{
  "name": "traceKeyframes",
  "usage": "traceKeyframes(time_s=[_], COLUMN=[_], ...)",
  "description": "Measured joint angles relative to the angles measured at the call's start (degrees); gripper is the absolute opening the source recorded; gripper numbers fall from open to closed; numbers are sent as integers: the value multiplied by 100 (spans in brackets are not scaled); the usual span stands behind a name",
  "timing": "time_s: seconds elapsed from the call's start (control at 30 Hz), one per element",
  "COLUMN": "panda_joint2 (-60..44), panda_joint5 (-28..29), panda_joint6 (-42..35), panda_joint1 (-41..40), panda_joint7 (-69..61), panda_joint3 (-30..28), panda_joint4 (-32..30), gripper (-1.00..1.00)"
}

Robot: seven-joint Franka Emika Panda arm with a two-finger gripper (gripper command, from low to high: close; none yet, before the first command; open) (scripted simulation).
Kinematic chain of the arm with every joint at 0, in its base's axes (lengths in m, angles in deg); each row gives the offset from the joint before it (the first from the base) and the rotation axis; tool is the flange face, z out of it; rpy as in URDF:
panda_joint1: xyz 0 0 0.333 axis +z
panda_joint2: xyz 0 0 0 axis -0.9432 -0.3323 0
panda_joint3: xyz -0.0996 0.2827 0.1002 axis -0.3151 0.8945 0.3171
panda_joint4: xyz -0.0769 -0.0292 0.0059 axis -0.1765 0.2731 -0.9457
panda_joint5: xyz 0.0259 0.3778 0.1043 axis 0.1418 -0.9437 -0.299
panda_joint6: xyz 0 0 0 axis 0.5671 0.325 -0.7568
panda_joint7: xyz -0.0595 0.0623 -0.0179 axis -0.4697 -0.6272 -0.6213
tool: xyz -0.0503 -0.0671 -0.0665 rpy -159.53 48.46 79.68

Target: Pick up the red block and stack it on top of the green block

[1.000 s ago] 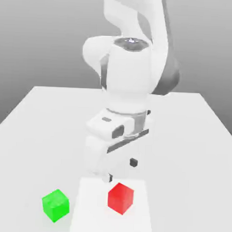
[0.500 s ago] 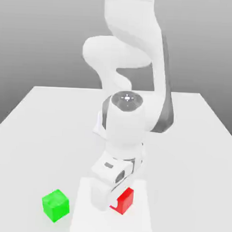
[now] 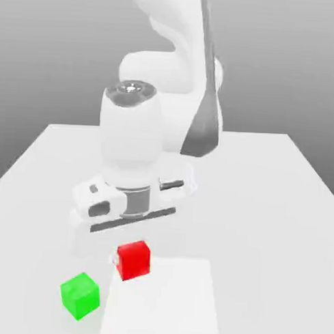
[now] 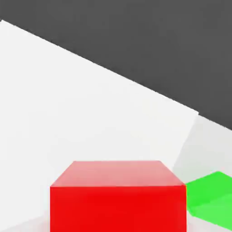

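The red block hangs just above the table under the white hand, and my gripper is shut on it. The block covers most of the fingers. The green block rests on the table, lower down and toward the exterior view's left of the red one, with a small gap between them. In the hand view the red block sits close in front, and the green block lies beside it on the white surface.
The white table stretches wide around both blocks. A brighter square patch lies near its front edge. The bulky white arm stands over the middle of the table.
The hand dropped onto the red block and closed on it. It has since lifted the block off the bright patch and carried it toward the exterior view's left, nearer the green block.
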Motion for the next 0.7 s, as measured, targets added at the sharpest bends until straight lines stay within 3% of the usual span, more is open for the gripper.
traceKeyframes(time_s=[0.2,0.37,0.4,0.6,0.7], panda_joint2=[19,-778,-955,-1044,-682], panda_joint5=[-44,-435,-504,-548,-368], panda_joint6=[-292,398,560,645,311], panda_joint1=[-467,-578,-627,-648,-603], panda_joint7=[1547,1560,1518,1487,1617], panda_joint3=[-296,-170,-108,-79,-158], panda_joint4=[281,374,384,388,371], gripper=[-100,-100,100,100,100])
